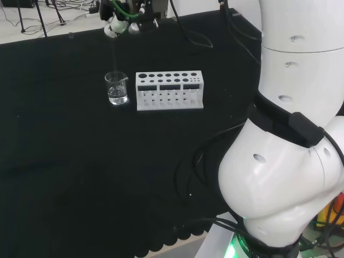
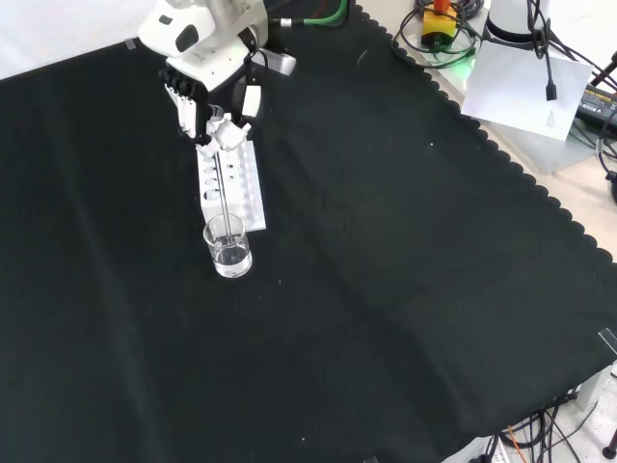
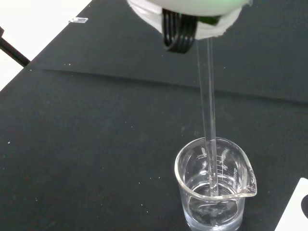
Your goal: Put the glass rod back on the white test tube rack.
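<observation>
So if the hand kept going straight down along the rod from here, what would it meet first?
Most likely the beaker: the glass rod held by the hand already dips into its liquid, so the rod tip should meet the beaker's bottom first, though depth is unclear.

The clear glass rod (image 3: 208, 115) stands nearly upright; the white test tube rack (image 1: 170, 90) lies on my bench (image 1: 80, 161)

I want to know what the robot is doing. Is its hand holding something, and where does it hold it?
The hand pinches the glass rod by its top end. The rod's lower end dips into the beaker.
</observation>
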Tool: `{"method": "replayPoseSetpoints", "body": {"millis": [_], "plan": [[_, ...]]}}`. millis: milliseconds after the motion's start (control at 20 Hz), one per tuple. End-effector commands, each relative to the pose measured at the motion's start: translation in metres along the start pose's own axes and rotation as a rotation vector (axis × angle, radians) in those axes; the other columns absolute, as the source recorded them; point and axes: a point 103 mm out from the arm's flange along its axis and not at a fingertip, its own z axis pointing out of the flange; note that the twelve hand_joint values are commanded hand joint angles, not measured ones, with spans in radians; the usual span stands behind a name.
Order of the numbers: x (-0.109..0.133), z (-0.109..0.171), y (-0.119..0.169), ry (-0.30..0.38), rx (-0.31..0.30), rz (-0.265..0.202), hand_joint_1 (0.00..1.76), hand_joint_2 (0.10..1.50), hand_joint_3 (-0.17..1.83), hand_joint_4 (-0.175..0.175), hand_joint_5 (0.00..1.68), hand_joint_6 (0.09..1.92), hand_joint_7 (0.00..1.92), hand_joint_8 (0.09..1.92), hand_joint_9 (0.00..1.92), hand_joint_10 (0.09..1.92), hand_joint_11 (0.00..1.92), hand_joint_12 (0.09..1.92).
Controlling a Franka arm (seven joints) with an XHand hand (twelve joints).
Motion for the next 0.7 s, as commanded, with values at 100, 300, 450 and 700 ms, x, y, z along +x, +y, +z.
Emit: {"method": "replayPoseSetpoints", "body": {"millis": [100,300,450,700], "plan": [[0.004,0.002,0.002,0.001,0.002,-0.004,1.31,0.74,0.59,-0.175,1.14,0.58,1.21,1.04,1.65,0.85,1.65,0.77],[0.013,-0.003,0.002,-0.018,-0.005,-0.003,1.31,0.74,0.59,-0.175,1.14,0.58,1.21,1.04,1.65,0.85,1.65,0.77],[0.022,-0.011,0.001,-0.015,-0.012,-0.009,1.31,0.74,0.59,-0.175,1.14,0.58,1.21,1.04,1.65,0.85,1.65,0.77],[0.026,-0.035,-0.004,-0.026,-0.024,-0.007,1.31,0.74,0.59,-0.175,1.14,0.58,1.21,1.04,1.65,0.85,1.65,0.77]]}}
